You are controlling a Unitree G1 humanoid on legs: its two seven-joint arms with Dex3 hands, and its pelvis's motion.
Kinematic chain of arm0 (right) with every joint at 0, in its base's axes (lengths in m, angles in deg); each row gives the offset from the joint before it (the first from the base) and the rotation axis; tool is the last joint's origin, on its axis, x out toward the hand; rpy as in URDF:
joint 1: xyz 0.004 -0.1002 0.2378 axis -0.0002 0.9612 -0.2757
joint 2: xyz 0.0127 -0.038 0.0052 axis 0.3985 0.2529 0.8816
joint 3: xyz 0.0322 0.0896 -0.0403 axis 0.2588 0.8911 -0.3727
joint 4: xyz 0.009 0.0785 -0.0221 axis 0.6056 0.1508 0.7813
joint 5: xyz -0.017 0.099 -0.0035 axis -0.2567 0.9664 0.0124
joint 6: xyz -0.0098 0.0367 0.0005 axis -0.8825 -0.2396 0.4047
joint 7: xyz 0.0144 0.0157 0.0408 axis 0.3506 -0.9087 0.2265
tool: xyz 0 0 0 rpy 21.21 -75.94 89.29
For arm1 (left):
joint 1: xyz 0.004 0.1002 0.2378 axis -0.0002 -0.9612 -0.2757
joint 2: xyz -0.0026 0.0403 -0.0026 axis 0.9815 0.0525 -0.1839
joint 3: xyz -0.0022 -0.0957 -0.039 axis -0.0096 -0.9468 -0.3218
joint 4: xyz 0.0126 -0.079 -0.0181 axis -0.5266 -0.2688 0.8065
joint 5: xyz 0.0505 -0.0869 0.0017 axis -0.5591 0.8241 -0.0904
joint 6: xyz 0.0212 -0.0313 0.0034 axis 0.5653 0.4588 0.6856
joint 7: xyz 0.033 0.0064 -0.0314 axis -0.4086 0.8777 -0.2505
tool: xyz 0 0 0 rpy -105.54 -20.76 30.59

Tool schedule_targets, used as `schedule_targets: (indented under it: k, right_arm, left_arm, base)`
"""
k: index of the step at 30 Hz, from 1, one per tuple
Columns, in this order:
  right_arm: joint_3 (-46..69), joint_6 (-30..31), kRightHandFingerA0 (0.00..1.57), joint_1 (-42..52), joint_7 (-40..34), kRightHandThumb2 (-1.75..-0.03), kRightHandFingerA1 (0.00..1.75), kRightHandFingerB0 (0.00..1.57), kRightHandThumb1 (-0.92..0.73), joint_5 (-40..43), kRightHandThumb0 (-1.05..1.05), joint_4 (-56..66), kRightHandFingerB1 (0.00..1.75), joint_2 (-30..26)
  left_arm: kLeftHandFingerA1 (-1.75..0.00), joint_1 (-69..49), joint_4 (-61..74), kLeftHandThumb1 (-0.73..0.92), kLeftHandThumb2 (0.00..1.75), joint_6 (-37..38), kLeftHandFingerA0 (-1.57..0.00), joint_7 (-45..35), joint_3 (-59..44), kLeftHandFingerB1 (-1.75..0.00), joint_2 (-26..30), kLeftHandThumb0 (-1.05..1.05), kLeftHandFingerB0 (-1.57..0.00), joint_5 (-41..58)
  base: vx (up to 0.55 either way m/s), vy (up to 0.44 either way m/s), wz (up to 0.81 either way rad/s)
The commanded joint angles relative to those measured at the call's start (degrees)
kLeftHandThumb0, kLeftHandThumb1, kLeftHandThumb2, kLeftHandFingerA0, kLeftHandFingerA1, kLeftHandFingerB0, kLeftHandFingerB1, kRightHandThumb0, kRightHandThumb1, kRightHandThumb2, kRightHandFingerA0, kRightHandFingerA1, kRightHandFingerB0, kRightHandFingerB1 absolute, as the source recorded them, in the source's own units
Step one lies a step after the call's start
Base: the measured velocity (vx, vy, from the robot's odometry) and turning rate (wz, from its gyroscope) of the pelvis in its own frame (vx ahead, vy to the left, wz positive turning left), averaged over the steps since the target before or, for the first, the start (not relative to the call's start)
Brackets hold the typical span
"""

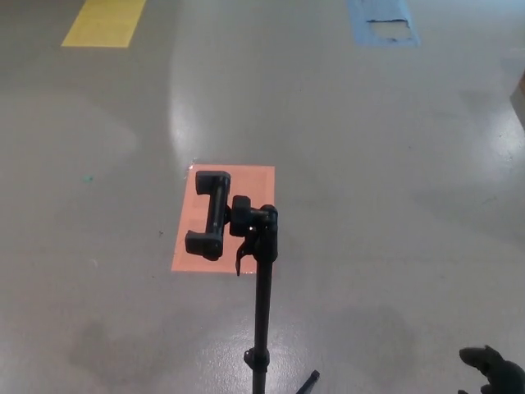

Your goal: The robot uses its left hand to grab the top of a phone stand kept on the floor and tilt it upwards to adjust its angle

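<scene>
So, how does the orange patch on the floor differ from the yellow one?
The orange patch lies near the middle of the view, partly hidden behind the clamp of the phone stand; the yellow patch lies far off at the upper left, with nothing over it. The orange patch shows whole apart from that, while the yellow patch is cut by the picture's top edge. Both are flat, four-sided marks on the grey floor.
</scene>
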Motion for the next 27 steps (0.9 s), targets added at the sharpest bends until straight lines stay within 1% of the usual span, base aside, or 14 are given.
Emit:
schedule_targets:
  k: [1, 2, 3, 5, 6, 9, 18, 19, 22, 23, 24, 25, 26, 27]
  right_arm:
    - [-0.5, -2.9, 0.01, -1.5, -1.3, -1.12, 0.48, 0.0, -0.64, -1.1, -0.3, -3.8, 0.47, -1.0]
    - [-0.4, -3.2, 0.01, -1.8, -1.3, -1.12, 0.48, 0.0, -0.64, -0.9, -0.3, -4.2, 0.47, -1.0]
    - [-0.4, -3.4, 0.01, -2.1, -1.4, -1.12, 0.47, 0.0, -0.64, -0.9, -0.31, -4.6, 0.47, -0.9]
    - [-0.3, -3.7, 0.01, -2.3, -1.5, -1.12, 0.47, 0.0, -0.64, -0.9, -0.31, -4.9, 0.47, -0.9]
    - [-0.3, -3.8, 0.01, -2.5, -1.5, -1.12, 0.47, 0.0, -0.64, -0.9, -0.31, -5.1, 0.47, -0.8]
    - [-0.1, -4.2, 0.01, -3.0, -1.5, -1.12, 0.47, 0.0, -0.64, -0.9, -0.31, -5.7, 0.47, -0.8]
    - [0.3, -3.8, 0.01, -3.9, -1.2, -1.12, 0.47, 0.0, -0.64, -0.7, -0.3, -6.5, 0.47, -1.0]
    - [0.4, -3.8, 0.17, -4.2, -1.2, -0.85, 0.41, 0.09, -0.71, -0.6, -0.58, -6.7, 0.34, -1.1]
    - [0.7, -3.7, 0.18, -4.8, -0.9, -0.85, 0.42, 0.08, -0.71, -0.5, -0.58, -6.8, 0.34, -1.4]
    - [0.8, -3.4, 0.17, -5.2, -0.7, -0.84, 0.41, 0.08, -0.71, -0.4, -0.57, -6.7, 0.34, -1.6]
    - [0.9, -3.1, 0.17, -5.5, -0.5, -0.84, 0.41, 0.08, -0.71, -0.3, -0.57, -6.6, 0.34, -1.6]
    - [1.0, -2.9, 0.16, -5.9, -0.3, -0.83, 0.4, 0.08, -0.71, -0.3, -0.56, -6.7, 0.33, -1.6]
    - [1.0, -2.7, 0.16, -6.1, -0.3, -0.83, 0.4, 0.08, -0.71, -0.3, -0.56, -6.7, 0.33, -1.6]
    - [1.0, -2.6, 0.01, -6.4, -0.2, -1.12, 0.47, 0.0, -0.65, -0.4, -0.29, -6.9, 0.47, -1.7]
  left_arm:
    - [-0.4, 1.3, -3.4, 0.67, 0.84, 4.4, -0.17, -0.2, -0.1, -0.36, 1.5, -0.62, -0.09, -0.1]
    - [-0.4, 1.6, -3.5, 0.67, 0.84, 4.6, -0.17, -0.2, -0.1, -0.36, 1.5, -0.62, -0.09, -0.1]
    - [-0.31, 1.8, -3.7, 0.79, 0.64, 4.7, -0.24, -0.4, -0.2, -0.26, 1.6, -0.56, -0.14, 0.0]
    - [-0.31, 2.1, -3.9, 0.79, 0.64, 4.8, -0.24, -0.5, -0.2, -0.26, 1.6, -0.56, -0.14, 0.1]
    - [-0.37, 2.2, -3.9, 0.67, 0.8, 4.9, -0.16, -0.5, -0.3, -0.35, 1.6, -0.6, -0.11, 0.2]
    - [-0.39, 2.5, -3.9, 0.65, 0.81, 5.7, -0.17, -0.2, -0.5, -0.35, 1.6, -0.6, -0.1, 0.4]
    - [-0.44, 5.0, 4.3, 0.61, 0.86, 18.2, -0.21, 1.0, -2.3, -0.39, 1.1, -0.65, -0.08, 2.2]
    - [-0.45, 5.2, 6.8, 0.63, 0.91, 19.6, -0.24, 0.2, -2.2, -0.38, 1.2, -0.71, -0.07, 2.2]
    - [-0.46, 5.3, 10.8, 0.63, 0.94, 20.5, -0.24, -2.1, -1.9, -0.38, 1.6, -0.72, -0.05, 2.4]
    - [-0.33, 5.4, 13.3, 0.77, 0.64, 20.8, -0.35, -4.1, -2.0, -0.26, 2.0, -0.73, -0.15, 3.1]
    - [-0.33, 5.3, 15.7, 0.77, 0.64, 21.1, -0.35, -5.9, -2.1, -0.26, 2.4, -0.73, -0.15, 3.8]
    - [-0.46, 5.4, 17.9, 0.65, 0.97, 21.3, -0.26, -7.3, -1.8, -0.34, 3.1, -0.76, -0.04, 4.0]
    - [-0.46, 5.3, 19.5, 0.65, 0.97, 21.3, -0.26, -8.1, -1.7, -0.34, 3.5, -0.76, -0.04, 4.0]
    - [-0.46, 5.4, 21.4, 0.65, 0.97, 21.5, -0.26, -9.0, -1.4, -0.33, 4.2, -0.77, -0.04, 3.8]
  base:
    - [0.0, 0.0, 0.0]
    - [0.0, 0.0, 0.0]
    - [0.0, 0.0, 0.0]
    - [0.0, 0.0, 0.0]
    - [0.0, 0.0, 0.0]
    - [0.0, 0.0, 0.0]
    - [0.0, 0.0, 0.0]
    - [0.0, 0.0, 0.0]
    - [0.0, 0.0, 0.0]
    - [0.0, 0.0, 0.0]
    - [0.0, 0.0, 0.0]
    - [0.0, 0.0, 0.0]
    - [0.0, 0.0, 0.0]
    - [0.0, 0.0, 0.0]
